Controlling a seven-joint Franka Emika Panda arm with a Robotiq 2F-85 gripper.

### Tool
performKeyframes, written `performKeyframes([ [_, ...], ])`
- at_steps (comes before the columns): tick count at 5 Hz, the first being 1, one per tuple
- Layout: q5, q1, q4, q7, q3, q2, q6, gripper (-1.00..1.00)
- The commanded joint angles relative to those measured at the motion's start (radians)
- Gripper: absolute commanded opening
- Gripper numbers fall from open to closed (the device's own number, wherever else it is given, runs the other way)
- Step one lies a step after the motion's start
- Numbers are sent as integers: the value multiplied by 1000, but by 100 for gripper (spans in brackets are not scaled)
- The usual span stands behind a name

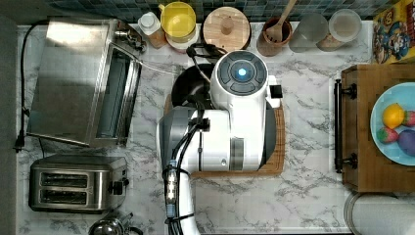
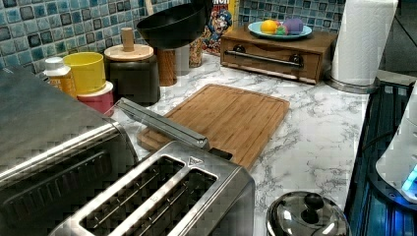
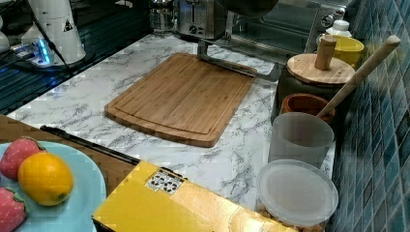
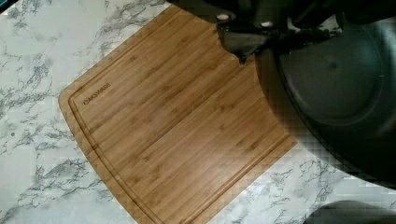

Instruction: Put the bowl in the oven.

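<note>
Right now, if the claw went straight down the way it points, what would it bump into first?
Probably the wooden cutting board, which lies below the claw while it holds the black bowl up off the counter. Depth is hard to judge.

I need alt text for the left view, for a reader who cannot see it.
A black bowl hangs in the air above a marble counter, over the far end of a bare wooden cutting board. In front stand a steel oven with its door open and a two-slot toaster.
</note>
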Motion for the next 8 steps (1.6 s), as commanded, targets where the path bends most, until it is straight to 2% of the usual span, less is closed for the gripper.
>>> performKeyframes([
  [1,20,6,9,-54,21,20,38,-100],
  [4,-41,106,46,-160,121,103,180,-100],
  [6,-51,97,25,-166,187,96,268,-100],
  [7,-94,105,47,-133,209,121,254,-100],
  [8,-145,137,79,-92,214,176,228,-100],
])
